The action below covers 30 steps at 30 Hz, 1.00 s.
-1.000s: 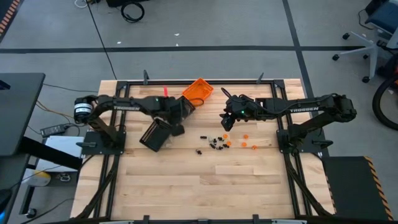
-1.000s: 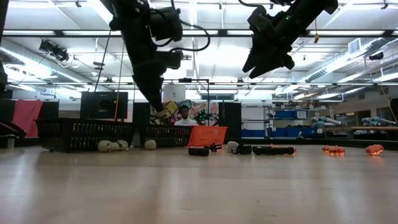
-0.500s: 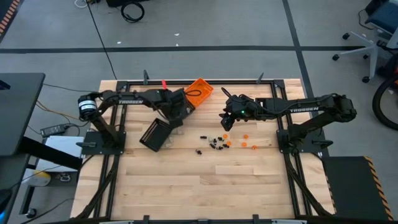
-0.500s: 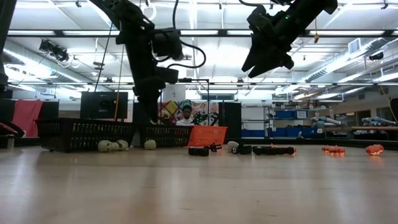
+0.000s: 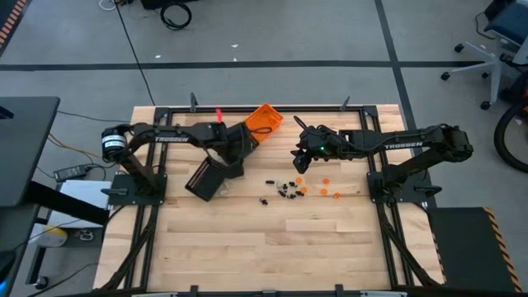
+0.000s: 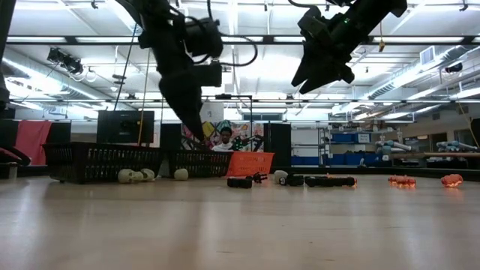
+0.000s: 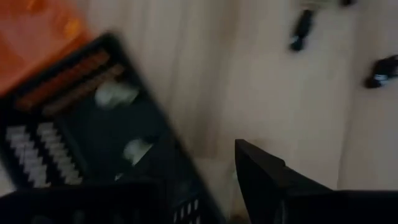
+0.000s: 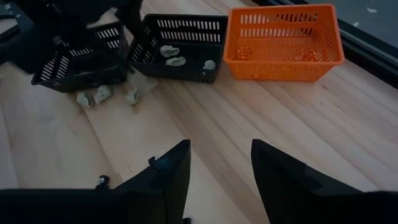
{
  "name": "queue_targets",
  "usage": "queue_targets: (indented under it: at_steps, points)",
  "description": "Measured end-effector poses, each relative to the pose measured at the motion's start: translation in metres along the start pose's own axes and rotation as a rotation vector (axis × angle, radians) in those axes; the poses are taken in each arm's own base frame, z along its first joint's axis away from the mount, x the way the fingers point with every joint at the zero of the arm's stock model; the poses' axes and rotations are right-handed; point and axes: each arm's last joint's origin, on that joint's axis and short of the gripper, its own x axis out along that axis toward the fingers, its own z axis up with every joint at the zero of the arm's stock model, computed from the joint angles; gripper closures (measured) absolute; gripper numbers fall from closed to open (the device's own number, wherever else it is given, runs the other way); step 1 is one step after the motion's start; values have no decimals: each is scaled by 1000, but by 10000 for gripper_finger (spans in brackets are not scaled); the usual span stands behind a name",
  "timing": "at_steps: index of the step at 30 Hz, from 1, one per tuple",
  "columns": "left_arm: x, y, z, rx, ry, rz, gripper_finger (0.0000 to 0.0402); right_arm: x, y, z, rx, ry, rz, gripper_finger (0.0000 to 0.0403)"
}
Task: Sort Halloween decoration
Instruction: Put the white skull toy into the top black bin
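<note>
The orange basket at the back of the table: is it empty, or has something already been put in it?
Not empty. In the right wrist view the orange basket holds a few small orange trinkets on its floor.

You see a matt pale wood table (image 8: 261,118); slotted plastic orange basket (image 8: 283,43); slotted black plastic basket (image 8: 180,43).

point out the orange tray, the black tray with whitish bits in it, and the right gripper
orange tray (image 8: 283,67), right wrist view, on its slotted front wall
black tray (image 8: 186,26), right wrist view, on its far wall
right gripper (image 8: 219,163), right wrist view, midway between its fingertips, jaws open
</note>
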Motion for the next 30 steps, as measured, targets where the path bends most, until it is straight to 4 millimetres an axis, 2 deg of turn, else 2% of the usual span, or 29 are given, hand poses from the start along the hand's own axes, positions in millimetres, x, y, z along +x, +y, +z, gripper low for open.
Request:
queue_targets:
  at_steps: [4,8,18,30]
  points:
    - [2,-21,3,176,-4,-30,278,0,0,0,0,0,-1,230]
    - [9,-35,2,250,17,-58,278,0,0,0,0,0,-1,230]
    - [31,-39,-5,221,121,-97,274,0,0,1,5,-9,2,230]
    - [48,-39,-12,277,206,-115,219,0,0,0,10,-2,7,230]
